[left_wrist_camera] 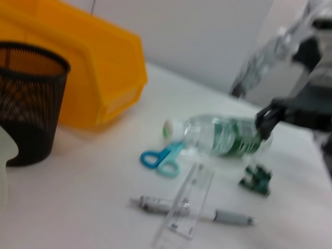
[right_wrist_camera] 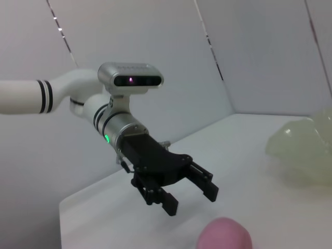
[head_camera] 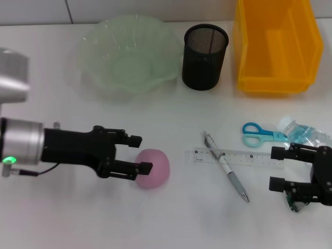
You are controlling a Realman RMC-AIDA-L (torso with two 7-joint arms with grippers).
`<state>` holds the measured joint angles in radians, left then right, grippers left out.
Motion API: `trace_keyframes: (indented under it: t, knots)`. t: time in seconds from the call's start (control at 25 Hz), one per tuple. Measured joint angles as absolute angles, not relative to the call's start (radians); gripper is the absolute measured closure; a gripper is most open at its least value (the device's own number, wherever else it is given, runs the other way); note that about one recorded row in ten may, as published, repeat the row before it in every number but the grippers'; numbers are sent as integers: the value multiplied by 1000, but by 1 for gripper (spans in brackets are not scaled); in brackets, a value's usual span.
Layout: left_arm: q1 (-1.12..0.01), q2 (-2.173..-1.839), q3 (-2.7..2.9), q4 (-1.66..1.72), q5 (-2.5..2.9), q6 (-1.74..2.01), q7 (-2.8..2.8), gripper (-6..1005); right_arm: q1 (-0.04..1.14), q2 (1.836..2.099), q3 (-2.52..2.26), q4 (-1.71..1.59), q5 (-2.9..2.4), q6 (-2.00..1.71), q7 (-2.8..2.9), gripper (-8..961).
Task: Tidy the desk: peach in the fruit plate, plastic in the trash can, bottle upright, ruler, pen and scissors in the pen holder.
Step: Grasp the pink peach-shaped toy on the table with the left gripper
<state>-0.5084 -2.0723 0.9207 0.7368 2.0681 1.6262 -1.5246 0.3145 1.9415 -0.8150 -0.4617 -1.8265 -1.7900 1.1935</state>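
Note:
A pink peach lies on the white table. My left gripper is open just left of it, its lower finger above the peach's side; the right wrist view shows the left gripper and the peach too. My right gripper is open at the table's right, over a lying clear bottle. A small green plastic piece lies by it. Blue scissors, a clear ruler and a pen lie in the middle right.
A pale green fruit plate stands at the back, a black mesh pen holder to its right, and a yellow bin at the back right.

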Motion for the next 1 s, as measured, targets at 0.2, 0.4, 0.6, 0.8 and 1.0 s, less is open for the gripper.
trace_keyframes:
  t: [0.2,0.4,0.6,0.8,1.0]
  knots:
    - [-539,-2073,1036,765,2062,1541,-1560,219,302,1947,-785,-459,-1852,-1783,1193,164]
    - [-548,-2074,1111,759,2064,1451,-1563,226,298,1948,-781,-458,-1854,-1781,1192,164]
    - [-551,-2074,1139,755,2067,1421,-1568,320,305,1948,-781,-461,-1854,-1779,1196,164]
    - [-553,-2073,1142,754,2069,1432,-1567,471,312,1948,-778,-462,-1853,-1768,1198,165]
    - [-555,-2072,1151,754,2067,1436,-1561,621,315,1948,-778,-462,-1853,-1756,1199,165]
